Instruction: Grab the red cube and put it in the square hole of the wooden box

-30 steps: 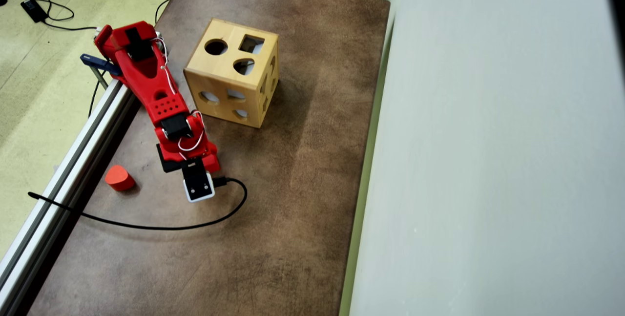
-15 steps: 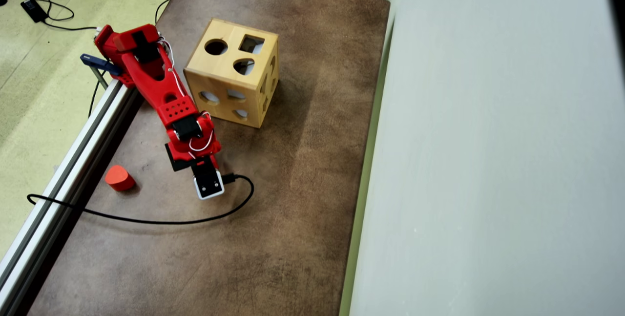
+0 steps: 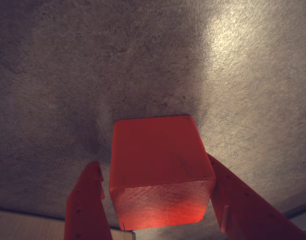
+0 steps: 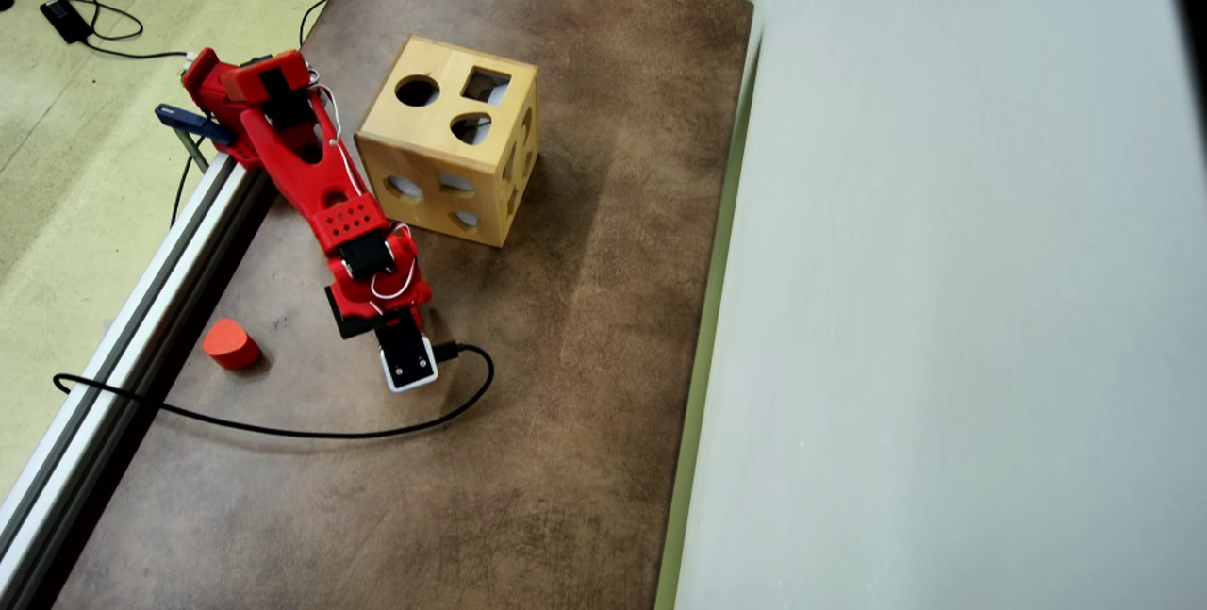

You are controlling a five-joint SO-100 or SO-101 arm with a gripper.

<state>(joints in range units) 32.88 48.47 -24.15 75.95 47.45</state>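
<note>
In the wrist view the red cube (image 3: 155, 155) sits between my two red fingers (image 3: 85, 205), resting on the brown table. My gripper (image 3: 152, 162) is part open around it, the right finger pressed against its side. From overhead the cube and the fingertips are hidden under my wrist (image 4: 377, 294) and its white camera (image 4: 407, 367), which hang just below and left of the wooden box (image 4: 443, 157). The box stands upright, and the square hole (image 4: 486, 85) is at the upper right of its top face.
The box top also has a round hole (image 4: 417, 90) and a rounded hole (image 4: 471, 128). An orange-red rounded block (image 4: 230, 343) lies near the metal rail (image 4: 123, 337) at the table's left edge. A black cable (image 4: 330, 431) loops across the table. A pale wall (image 4: 943, 308) bounds the right side.
The arm has barely moved across the table, keeping wrist and camera about as far from the box. The rounded block and the box have not moved.
</note>
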